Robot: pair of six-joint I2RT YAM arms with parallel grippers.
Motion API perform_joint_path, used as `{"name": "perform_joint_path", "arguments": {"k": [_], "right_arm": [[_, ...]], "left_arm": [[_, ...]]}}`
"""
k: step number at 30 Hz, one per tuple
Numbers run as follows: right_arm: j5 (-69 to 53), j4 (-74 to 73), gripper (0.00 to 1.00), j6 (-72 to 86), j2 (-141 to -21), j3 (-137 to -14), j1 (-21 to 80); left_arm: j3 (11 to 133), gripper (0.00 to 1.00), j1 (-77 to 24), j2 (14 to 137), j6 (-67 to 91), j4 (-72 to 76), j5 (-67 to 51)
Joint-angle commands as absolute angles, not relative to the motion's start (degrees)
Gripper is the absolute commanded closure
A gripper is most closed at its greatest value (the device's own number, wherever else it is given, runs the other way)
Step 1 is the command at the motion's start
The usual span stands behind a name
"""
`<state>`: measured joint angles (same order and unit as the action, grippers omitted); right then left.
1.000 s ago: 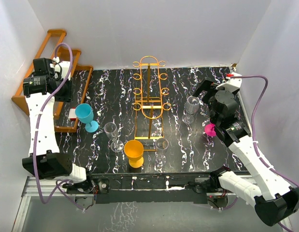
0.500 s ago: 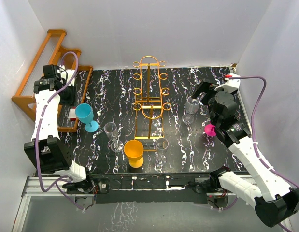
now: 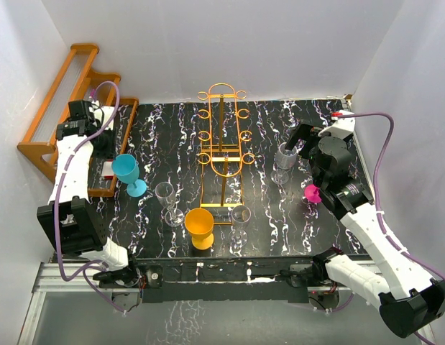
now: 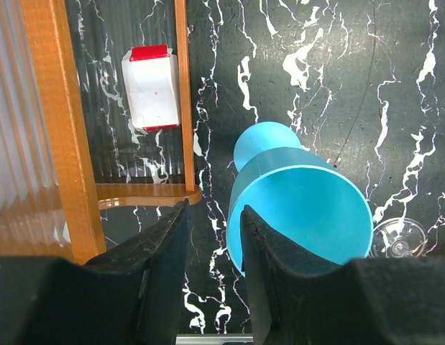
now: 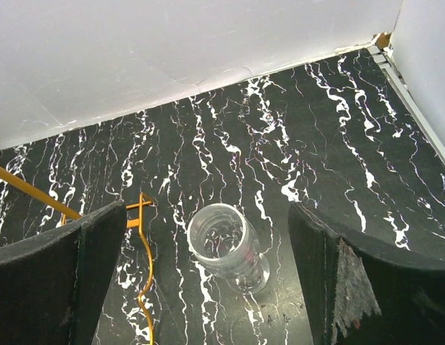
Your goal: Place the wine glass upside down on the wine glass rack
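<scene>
Wine glass (image 5: 226, 248): clear, smooth, round-bowled on a slim stem. Stands upright on the black, white-veined bench (image 3: 280, 215), near the right side of the wine glass rack (image 3: 222, 129) (thin golden wire, curled loop hooks). Sits framed by the right gripper (image 5: 208, 223), spread wide and empty, holding still high above the bowl. Left gripper (image 4: 213, 215): narrowly parted, grasping nothing, beside a matte teal goblet (image 4: 301, 215), seemingly moving down to take it.

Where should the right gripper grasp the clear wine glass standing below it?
Probably around the bowl, from above: the wine glass stands upright below the open right gripper, and that leaves stem and foot free for the rack.
</scene>
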<state>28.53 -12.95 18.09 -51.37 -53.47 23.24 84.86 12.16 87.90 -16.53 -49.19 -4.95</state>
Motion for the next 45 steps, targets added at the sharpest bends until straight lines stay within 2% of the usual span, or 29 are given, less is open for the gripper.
{"name": "perform_joint_path", "arguments": {"k": [1,8,10,12,13,14,18,21,24,29,32,37,40,43,45], "right_arm": [[29.2,-11.8,0.01,17.6,-50.6,-56.3,23.4],[29.4,-12.4,0.02,17.4,-51.2,-57.3,23.4],[29.3,-12.5,0.02,17.5,-51.1,-57.3,23.3],[29.3,-12.7,0.02,17.6,-50.9,-57.2,23.4],[29.4,-12.8,0.02,17.8,-50.8,-57.3,23.4],[29.5,-13.0,0.02,17.9,-50.7,-57.3,23.4],[30.3,-14.2,0.02,17.7,-50.4,-58.5,23.4],[31.2,-14.9,0.02,16.5,-50.2,-60.0,23.4],[31.8,-14.9,0.02,15.6,-49.9,-61.9,23.3],[34.2,-14.4,0.02,14.7,-50.1,-67.1,23.4],[29.6,-11.6,0.02,13.3,-49.8,-69.9,23.4],[0.0,-8.1,0.01,13.5,-52.7,-77.0,23.4],[-18.6,-7.2,0.01,18.0,-57.7,-82.8,23.4],[-31.4,-0.1,0.01,27.9,-62.1,-84.8,23.4],[-35.5,8.1,0.03,35.4,-64.2,-83.9,23.5]], "left_arm": [[82.9,0.66,12.1,88.0,-17.0,-48.3,-6.0],[80.1,0.67,12.1,87.3,-17.0,-46.7,-6.7],[79.5,0.7,12.1,87.4,-17.3,-46.6,-7.2],[78.8,0.81,12.1,87.3,-17.8,-46.8,-8.4],[78.6,0.96,12.2,87.2,-18.1,-47.1,-9.2],[78.6,1.0,12.1,87.3,-18.1,-47.4,-9.9],[81.7,1.0,11.8,86.0,-18.0,-49.7,-10.7],[90.4,1.0,10.3,83.0,-18.2,-52.5,-9.6],[97.9,1.0,8.0,77.8,-18.6,-49.4,-7.5],[102.2,1.0,6.0,70.8,-18.6,-34.0,-9.0],[99.3,1.0,5.8,67.4,-16.8,-20.6,-15.6],[88.5,1.0,5.4,62.0,-8.8,9.9,-21.1],[77.0,1.0,5.4,58.0,-3.4,36.5,-26.4],[70.6,1.0,5.0,57.7,1.6,59.0,-29.9],[70.0,1.0,4.6,58.1,3.4,65.5,-30.9]]}}
